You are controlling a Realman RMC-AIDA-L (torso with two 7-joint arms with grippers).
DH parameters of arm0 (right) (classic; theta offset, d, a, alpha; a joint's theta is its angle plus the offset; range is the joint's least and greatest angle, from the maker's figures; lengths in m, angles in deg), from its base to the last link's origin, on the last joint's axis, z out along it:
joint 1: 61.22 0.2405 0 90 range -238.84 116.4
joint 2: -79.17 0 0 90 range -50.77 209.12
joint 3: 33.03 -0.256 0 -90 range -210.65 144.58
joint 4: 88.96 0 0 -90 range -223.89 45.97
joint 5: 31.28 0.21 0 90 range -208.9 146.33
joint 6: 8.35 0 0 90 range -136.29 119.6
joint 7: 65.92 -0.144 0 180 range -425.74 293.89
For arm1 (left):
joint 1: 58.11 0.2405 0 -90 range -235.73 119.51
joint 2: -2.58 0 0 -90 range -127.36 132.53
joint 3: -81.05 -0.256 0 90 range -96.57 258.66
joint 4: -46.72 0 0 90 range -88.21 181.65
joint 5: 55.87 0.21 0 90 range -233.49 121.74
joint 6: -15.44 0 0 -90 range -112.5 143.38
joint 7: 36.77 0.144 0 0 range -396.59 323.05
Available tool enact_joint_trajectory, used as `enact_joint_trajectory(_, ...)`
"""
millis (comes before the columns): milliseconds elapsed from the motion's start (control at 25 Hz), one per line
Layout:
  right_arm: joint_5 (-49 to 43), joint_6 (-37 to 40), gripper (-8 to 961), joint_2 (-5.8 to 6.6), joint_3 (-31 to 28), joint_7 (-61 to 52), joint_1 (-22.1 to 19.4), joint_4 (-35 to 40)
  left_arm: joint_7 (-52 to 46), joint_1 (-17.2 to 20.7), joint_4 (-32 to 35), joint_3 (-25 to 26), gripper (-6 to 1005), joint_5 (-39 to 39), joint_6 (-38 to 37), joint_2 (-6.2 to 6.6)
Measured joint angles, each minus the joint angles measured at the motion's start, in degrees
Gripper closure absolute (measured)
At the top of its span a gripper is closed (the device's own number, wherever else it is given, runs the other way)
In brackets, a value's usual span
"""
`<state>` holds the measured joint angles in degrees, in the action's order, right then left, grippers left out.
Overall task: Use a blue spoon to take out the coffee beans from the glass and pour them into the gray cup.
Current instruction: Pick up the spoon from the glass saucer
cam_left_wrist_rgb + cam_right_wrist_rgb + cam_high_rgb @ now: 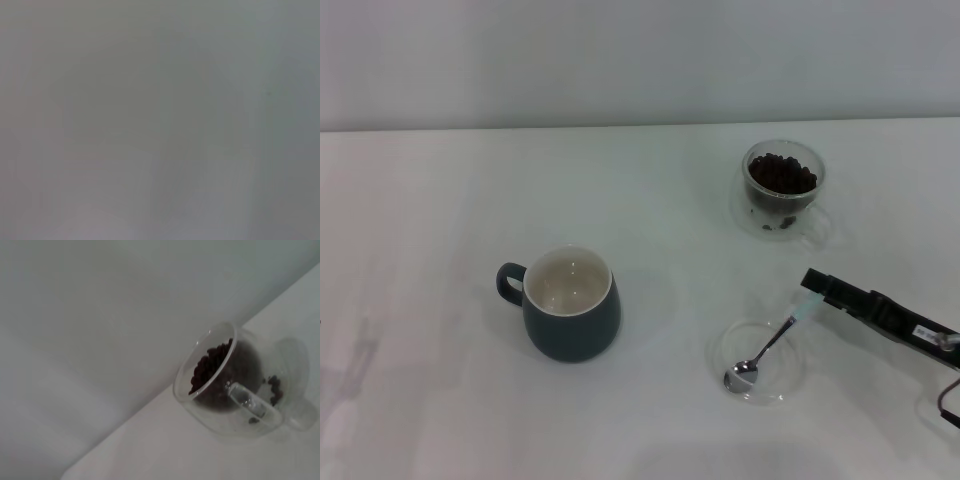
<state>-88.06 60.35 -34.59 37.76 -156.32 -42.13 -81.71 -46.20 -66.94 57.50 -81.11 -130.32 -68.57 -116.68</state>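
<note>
At the right in the head view you see the blue spoon (772, 345): its bowl is shiny metal, its handle a pale matt blue. It lies in a clear glass saucer (757, 360). The glass (783, 184) at upper right is clear and smooth, holding dark coffee beans (782, 173). The gray cup (570, 303) looks like glazed ceramic, glossy cream inside. The table (440, 200) is white and matt.

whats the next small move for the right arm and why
Probably move the open gripper onto the spoon's handle and close on it. The right tool sits at the spoon's pale handle, the beans are untouched, and the mug looks empty.
</note>
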Motion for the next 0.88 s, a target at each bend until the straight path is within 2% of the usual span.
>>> enact_joint_trajectory(80,0.0,-1.61,163,-0.58,0.52,-0.03,0.74,0.11,-0.01,-0.02,0.0,0.0,158,0.0,0.05,0.0)
enact_joint_trajectory(240,0.0,-2.84,173,-0.93,1.24,-0.06,1.54,-0.04,-0.03,-0.04,0.0,0.0,159,0.0,0.09,0.0)
enact_joint_trajectory(600,0.17,-2.92,197,-1.03,1.02,-0.21,1.54,-0.08,-0.06,-0.04,0.03,0.0,160,-0.1,0.06,0.06)
enact_joint_trajectory(840,0.52,-2.54,436,-1.03,0.81,-0.38,1.48,-0.17,-0.06,-0.12,0.03,0.0,160,-0.19,0.1,0.09)
enact_joint_trajectory(880,0.62,-2.4,543,-1.05,0.77,-0.4,1.4,-0.11,-0.06,-0.12,0.03,0.0,160,-0.19,0.1,0.09)
